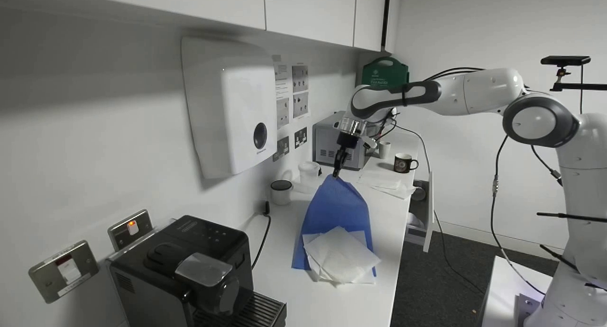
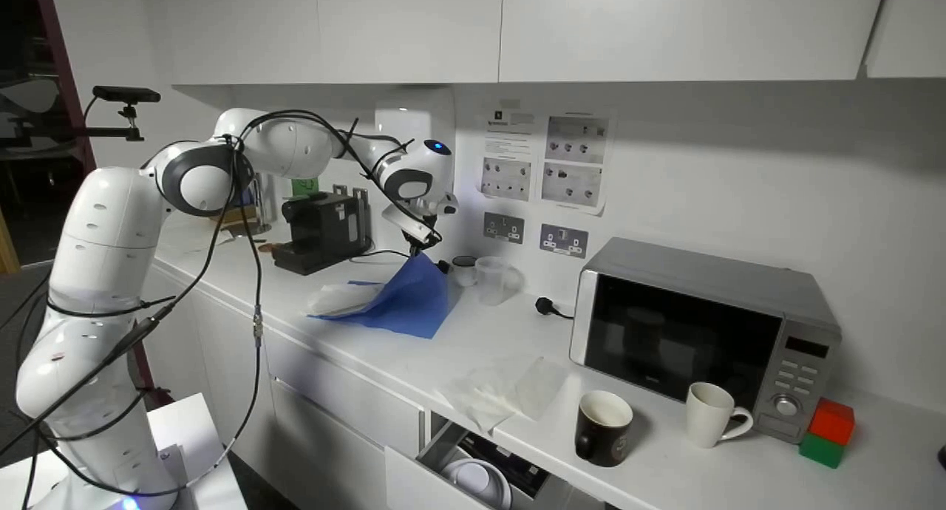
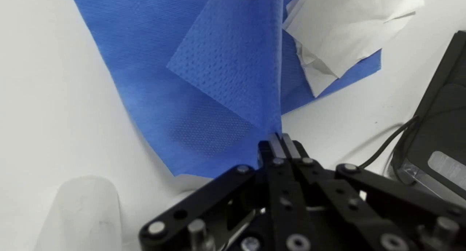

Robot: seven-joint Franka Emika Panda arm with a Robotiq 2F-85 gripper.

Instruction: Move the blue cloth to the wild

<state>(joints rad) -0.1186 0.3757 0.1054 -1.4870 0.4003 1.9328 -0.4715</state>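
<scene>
One coffee machine (image 2: 323,231) stands toward the left of the counter (image 2: 480,347) in an exterior view, with a cable (image 2: 384,252) just right of it. White papers (image 2: 346,298) come next, lying on top of one part of the blue cloth (image 2: 406,303); another part of the cloth slopes up from the counter to a peak at the gripper (image 3: 279,137). Behind the cloth, near the wall (image 2: 702,185), a dark-topped cup (image 2: 464,273) stands just beside a plastic tub (image 2: 491,279). Further right, loose sheets (image 2: 510,392) reach the counter's front edge, above an open drawer (image 2: 414,488) that holds white dishes (image 2: 479,482). A dark mug (image 2: 604,429) and a white mug (image 2: 709,415) stand before the microwave (image 2: 687,332), and beside its right corner a red block (image 2: 833,419) sits on a green block (image 2: 822,450).

The arm (image 2: 288,146), upright at the left, bends at the elbow and reaches right over the counter, its wrist turned down. In the wrist view the fingers (image 3: 275,148) are pressed together, pinching a fold of the cloth between their tips.

Counter and wall are white. From left to right the wall carries a dispenser (image 2: 414,111), then posters (image 2: 506,177) above two sockets (image 2: 504,228), with white cupboards (image 2: 665,22) overhead. In an exterior view the floor (image 1: 436,270) is dark and a green first-aid box (image 1: 385,72) shows behind the arm.
</scene>
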